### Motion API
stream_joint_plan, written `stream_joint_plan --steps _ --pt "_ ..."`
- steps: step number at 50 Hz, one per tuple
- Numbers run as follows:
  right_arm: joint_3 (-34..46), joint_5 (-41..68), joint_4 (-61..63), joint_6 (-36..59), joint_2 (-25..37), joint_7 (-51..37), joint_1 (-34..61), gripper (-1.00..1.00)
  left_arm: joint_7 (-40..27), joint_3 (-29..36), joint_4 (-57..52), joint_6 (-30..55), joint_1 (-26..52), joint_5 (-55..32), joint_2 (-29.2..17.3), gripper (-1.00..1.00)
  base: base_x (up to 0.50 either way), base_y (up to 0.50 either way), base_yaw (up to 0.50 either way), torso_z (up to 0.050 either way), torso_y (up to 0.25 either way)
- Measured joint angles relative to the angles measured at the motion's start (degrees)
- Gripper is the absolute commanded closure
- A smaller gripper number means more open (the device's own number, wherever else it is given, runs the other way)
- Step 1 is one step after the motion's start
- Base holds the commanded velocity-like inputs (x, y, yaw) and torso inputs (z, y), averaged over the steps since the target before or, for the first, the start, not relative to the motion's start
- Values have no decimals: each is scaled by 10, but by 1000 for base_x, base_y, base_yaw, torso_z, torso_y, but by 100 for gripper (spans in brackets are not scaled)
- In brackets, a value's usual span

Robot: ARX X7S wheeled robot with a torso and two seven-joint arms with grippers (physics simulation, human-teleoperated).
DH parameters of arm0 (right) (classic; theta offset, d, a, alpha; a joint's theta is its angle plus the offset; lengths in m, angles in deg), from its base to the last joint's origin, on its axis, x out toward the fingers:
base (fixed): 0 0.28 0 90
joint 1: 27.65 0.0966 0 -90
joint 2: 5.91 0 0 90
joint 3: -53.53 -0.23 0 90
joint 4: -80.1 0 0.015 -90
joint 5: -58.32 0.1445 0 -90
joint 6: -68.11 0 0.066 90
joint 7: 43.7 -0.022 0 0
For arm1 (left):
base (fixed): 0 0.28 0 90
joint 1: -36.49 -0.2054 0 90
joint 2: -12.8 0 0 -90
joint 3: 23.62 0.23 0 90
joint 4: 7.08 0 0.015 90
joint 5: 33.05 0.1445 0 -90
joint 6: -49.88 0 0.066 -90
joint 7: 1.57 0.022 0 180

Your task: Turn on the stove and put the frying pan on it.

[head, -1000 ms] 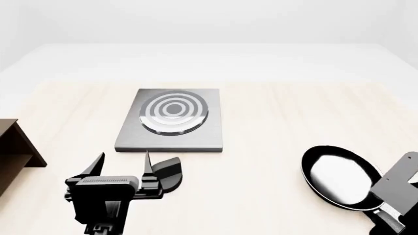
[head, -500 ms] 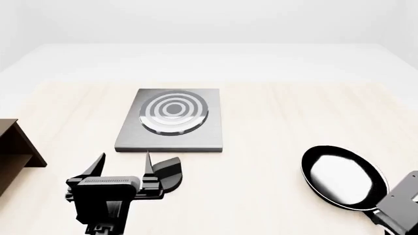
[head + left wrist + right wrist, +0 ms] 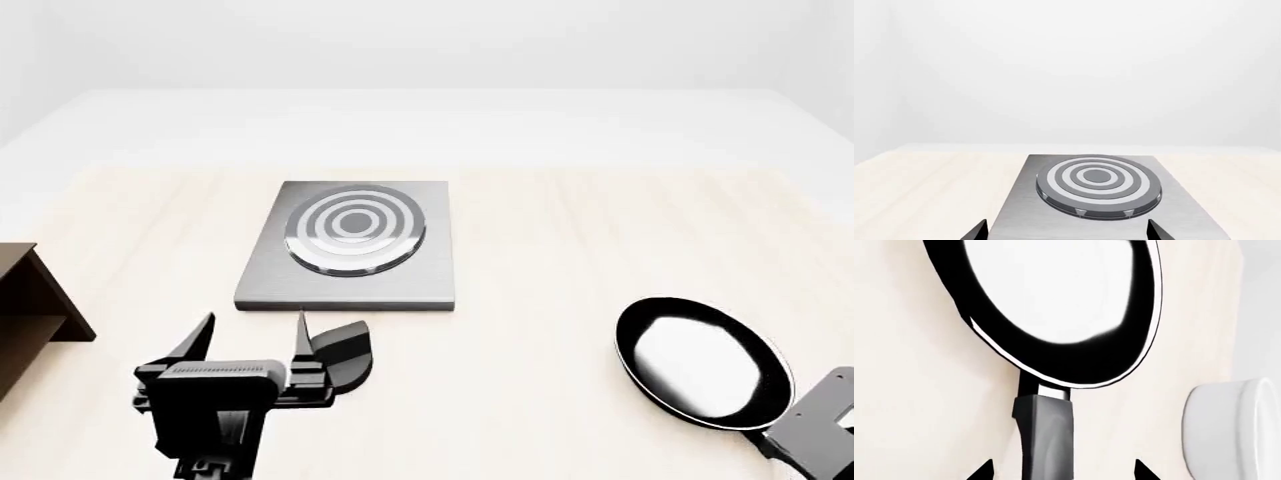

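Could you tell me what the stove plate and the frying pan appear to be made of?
Stove: looks like brushed grey metal, matte, faintly streaked sheen; burner shows lighter and darker rings. Frying pan: black, likely coated metal, its glossy inside mirroring bright white. Both are simulator renders, so this is only appearance.

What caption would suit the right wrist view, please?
Open fingers straddle the pan handle, a white bowl nearby.

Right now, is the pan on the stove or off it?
Off. The pan lies flat on the table, apart from the stove, whose burner is bare; the right gripper's open fingers straddle its handle.
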State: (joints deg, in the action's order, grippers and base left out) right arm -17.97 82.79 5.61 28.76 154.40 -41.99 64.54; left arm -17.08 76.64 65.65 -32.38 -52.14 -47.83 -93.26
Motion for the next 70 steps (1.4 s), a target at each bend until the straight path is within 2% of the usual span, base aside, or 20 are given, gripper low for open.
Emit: stream_joint_plan --steps 9,23,24,41,70 --pt "16 -20 -36 -22 -19 7 10 -100 -2 1 0 0 0 0 -2 -100 0 0 0 0 0" --pt "33 -28 -63 -24 -25 78 42 -100 -6 3 0 -1 1 -1 -5 -100 6 -1 4 -2 0" --pt "33 -29 -65 -24 -25 82 44 100 -6 3 0 -1 1 -1 -5 -100 18 -3 6 0 0" --pt "34 -41 -78 -41 -42 26 35 100 -9 7 3 -4 2 -2 -8 -100 0 0 0 0 0" --pt "-46 69 87 56 69 44 40 100 -14 10 -8 -7 -2 -7 -15 -100 0 0 0 0 0"
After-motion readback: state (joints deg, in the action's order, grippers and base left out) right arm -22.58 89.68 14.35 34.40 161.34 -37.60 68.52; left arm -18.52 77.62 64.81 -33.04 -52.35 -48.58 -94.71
